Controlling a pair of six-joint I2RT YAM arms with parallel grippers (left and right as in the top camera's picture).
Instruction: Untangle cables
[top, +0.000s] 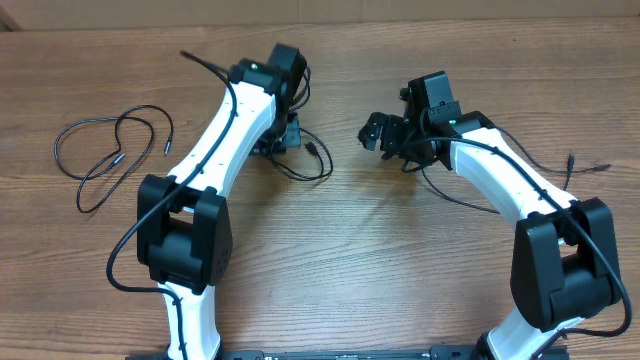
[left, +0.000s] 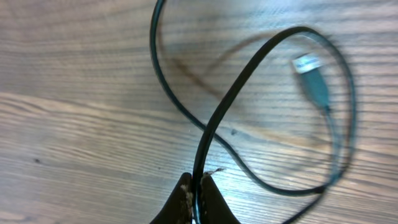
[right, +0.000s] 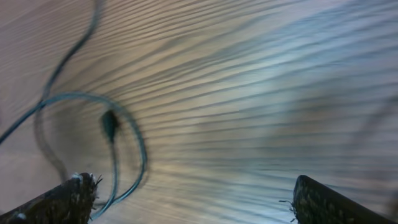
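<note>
Cable (left: 217, 112), thin, black, pinched between left gripper (left: 196, 191) fingers, looping ahead of fingertips, silver-tipped plug (left: 311, 71) within loop, right gripper (right: 193, 190) fingers spread wide, blurred cable loop (right: 142, 149) beside one finger.

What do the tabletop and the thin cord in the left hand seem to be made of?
The tabletop looks like wood or wood-look laminate: matte brown with running grain lines. The cord pinched in the left hand seems rubber or plastic sheathed: black, smooth, faint sheen, bending in soft loops.
</note>
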